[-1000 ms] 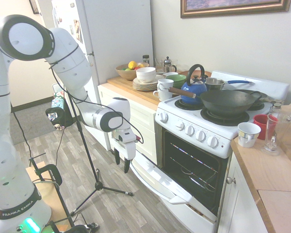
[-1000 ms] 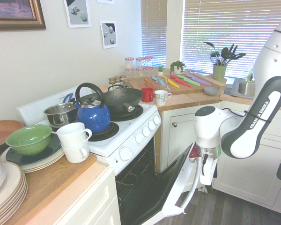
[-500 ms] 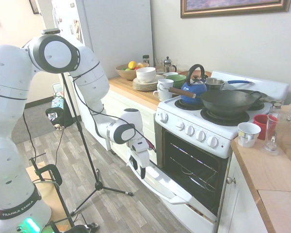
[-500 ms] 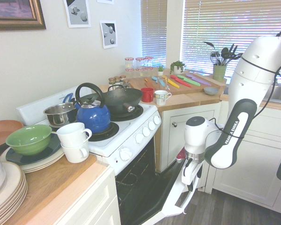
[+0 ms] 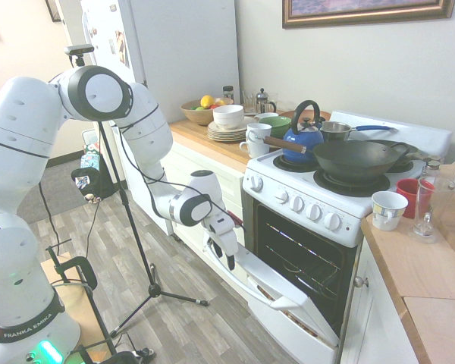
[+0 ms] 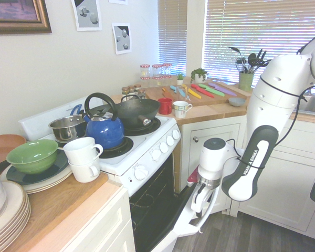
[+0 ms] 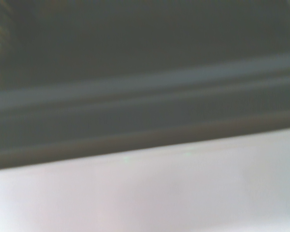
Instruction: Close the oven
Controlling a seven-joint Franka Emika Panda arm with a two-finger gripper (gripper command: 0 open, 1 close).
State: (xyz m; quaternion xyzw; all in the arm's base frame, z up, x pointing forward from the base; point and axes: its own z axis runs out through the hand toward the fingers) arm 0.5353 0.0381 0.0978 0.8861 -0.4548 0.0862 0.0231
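Beneath the half-raised oven [image 5: 318, 220] door, my end effector [image 5: 229, 259], gripper open, should push upward steadily until latched.

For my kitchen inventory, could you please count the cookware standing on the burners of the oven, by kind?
Blue kettle: 1
Black wok: 1
Steel saucepan: 1
Total on the oven: 3

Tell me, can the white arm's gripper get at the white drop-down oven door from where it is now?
Probably yes. The gripper is already against the outer side of the half-raised white oven door, and nothing stands between them.
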